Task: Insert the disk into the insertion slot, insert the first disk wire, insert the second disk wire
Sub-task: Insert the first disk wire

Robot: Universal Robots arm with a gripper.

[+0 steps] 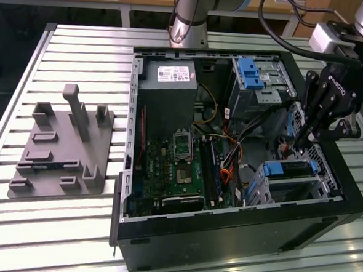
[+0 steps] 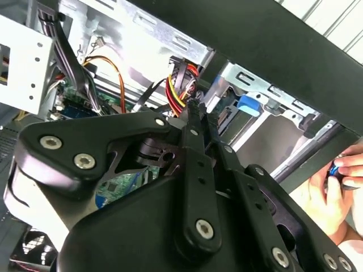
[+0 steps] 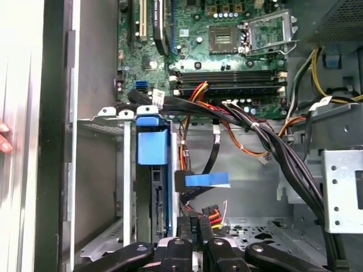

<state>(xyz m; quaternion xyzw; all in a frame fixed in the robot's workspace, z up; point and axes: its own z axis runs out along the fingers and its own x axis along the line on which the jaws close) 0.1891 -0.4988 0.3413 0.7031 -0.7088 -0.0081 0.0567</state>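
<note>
The disk, silver in its bright blue carrier, sits inside the insertion slot, a silver-grey cage at the front corner of the open case on the exterior view's right. My black gripper hangs just behind the cage, over the disk's connector end. Its fingers stand pressed together, with a plug on red, yellow and black wires pinched at their tips. In the first wrist view that plug lies beside the fingertips. A flat black cable with a blue tab hangs loose close by.
A taller grey bay with a blue latch stands behind the cage. Black cable bundles cross between the bays and the green motherboard. A person's hand rests outside the case wall. A grey fixture lies on the slatted table.
</note>
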